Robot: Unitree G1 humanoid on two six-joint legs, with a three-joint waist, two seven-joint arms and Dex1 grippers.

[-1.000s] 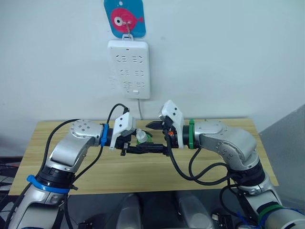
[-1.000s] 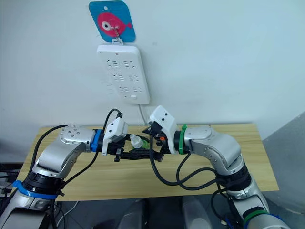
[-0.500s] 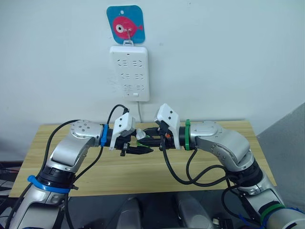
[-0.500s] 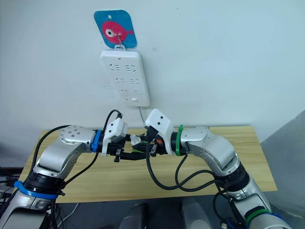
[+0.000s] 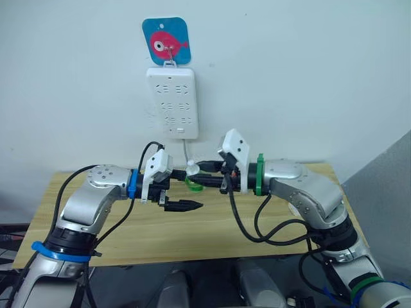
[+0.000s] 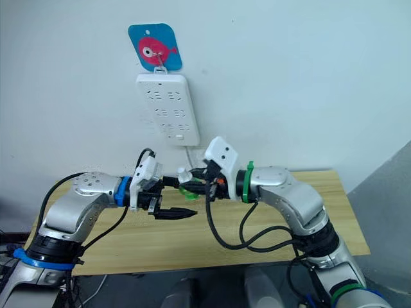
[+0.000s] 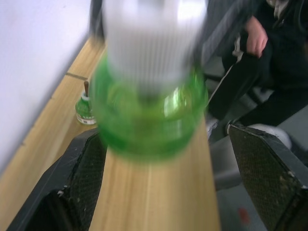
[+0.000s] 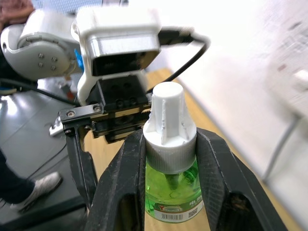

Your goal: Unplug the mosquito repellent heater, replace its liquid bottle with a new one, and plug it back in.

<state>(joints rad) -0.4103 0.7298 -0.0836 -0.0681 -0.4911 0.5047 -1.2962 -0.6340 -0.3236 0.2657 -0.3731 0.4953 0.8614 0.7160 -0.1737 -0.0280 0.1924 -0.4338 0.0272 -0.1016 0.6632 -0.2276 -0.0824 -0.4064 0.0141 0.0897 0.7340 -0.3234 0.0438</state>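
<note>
A green liquid bottle with a white ribbed cap hangs above the table, and my right gripper is shut on its neck. The same bottle sits between my two arms in the head views. My left gripper is open just left of and below it, with its fingers spread wide on either side and not touching it. A second small green bottle with a bare brown wick stands on the table by the wall. The mosquito repellent heater is mostly hidden behind my right arm.
A tall white power strip hangs on the wall under a blue fish hook plate, with nothing plugged into its sockets. The wooden table lies below both arms. A seated person in dark clothes is beyond the table's end.
My left gripper has opened and dropped back from the capped bottle. My right gripper has closed on the bottle and lifted it slightly. The camera has also shifted.
</note>
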